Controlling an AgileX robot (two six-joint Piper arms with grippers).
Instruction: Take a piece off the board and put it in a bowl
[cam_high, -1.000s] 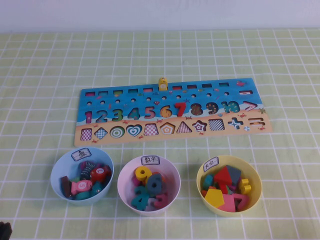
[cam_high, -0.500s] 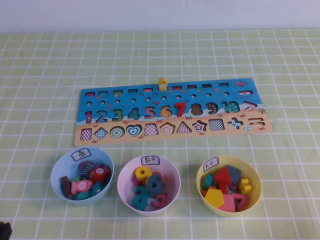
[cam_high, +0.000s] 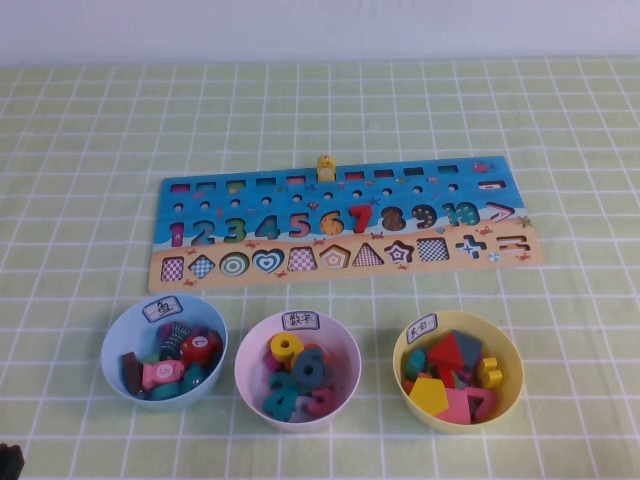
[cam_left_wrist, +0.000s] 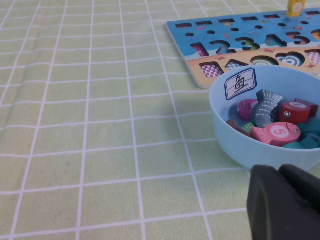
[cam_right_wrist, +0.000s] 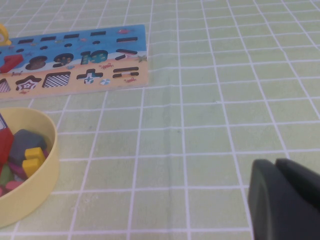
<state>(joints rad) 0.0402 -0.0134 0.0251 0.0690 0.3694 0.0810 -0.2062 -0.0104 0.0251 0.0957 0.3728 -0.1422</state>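
Note:
The small yellow piece (cam_high: 325, 167) stands upright in a slot at the far edge of the board (cam_high: 540, 250), above the 6. It also shows in the left wrist view (cam_left_wrist: 295, 7). The light blue bowl (cam_high: 112, 345), labelled on its rim, sits in front of the board's left end and holds several fish pieces. My left gripper (cam_left_wrist: 280, 172) is shut and empty, low at the near-left corner of the table, just in front of that bowl (cam_left_wrist: 235, 145). My right gripper (cam_right_wrist: 275, 167) is shut and empty, low over bare cloth at the near right; it is out of the high view.
A pink bowl (cam_high: 245, 350) with number pieces sits in the middle and a yellow bowl (cam_high: 515, 385) with shape pieces on the right, both in front of the board. The table is covered with a green checked cloth (cam_high: 80, 200).

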